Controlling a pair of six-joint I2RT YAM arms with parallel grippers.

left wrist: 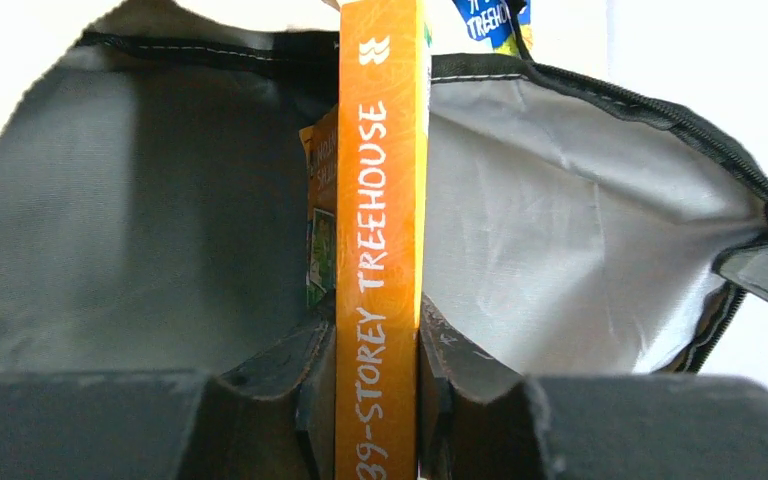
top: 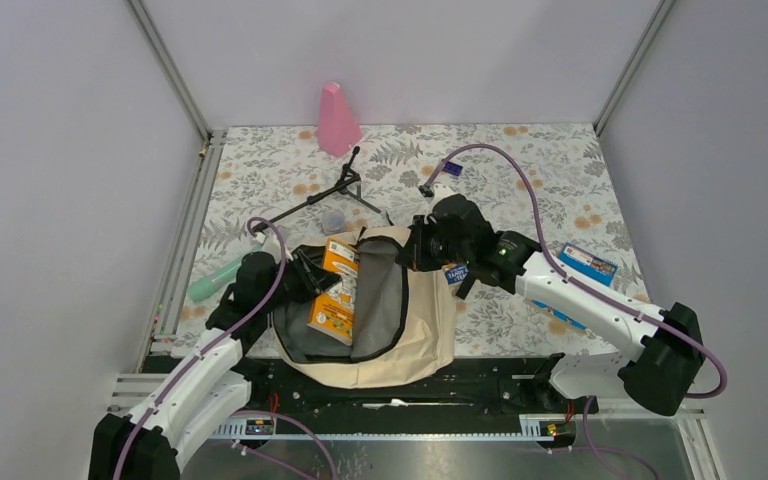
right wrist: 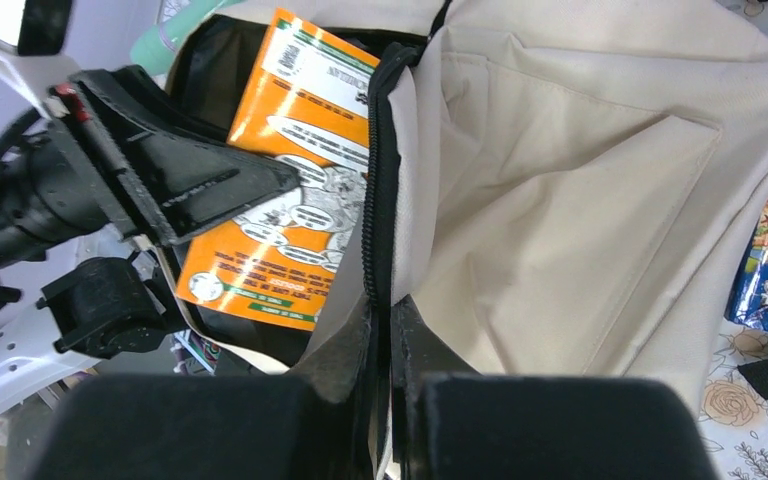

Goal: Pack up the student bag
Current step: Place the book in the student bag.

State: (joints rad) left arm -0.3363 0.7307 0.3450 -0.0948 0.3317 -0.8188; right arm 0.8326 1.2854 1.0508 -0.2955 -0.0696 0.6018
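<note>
The student bag (top: 430, 330) lies open on the bench (top: 560, 170) between the arms, its zip edge (right wrist: 378, 200) pinched in the clenched right pincer (right wrist: 382, 345), while the left pincer (left wrist: 377, 375) grasps an orange book (left wrist: 380, 200) by the spine, partway inside. If that edge slips free, the flap could drop and block the book, or a corner could snag the grey lining (left wrist: 580, 230); another book shows inside.

The student bag (top: 428, 322) is matt woven cloth, the book (top: 332, 312) glossy paper.
</note>
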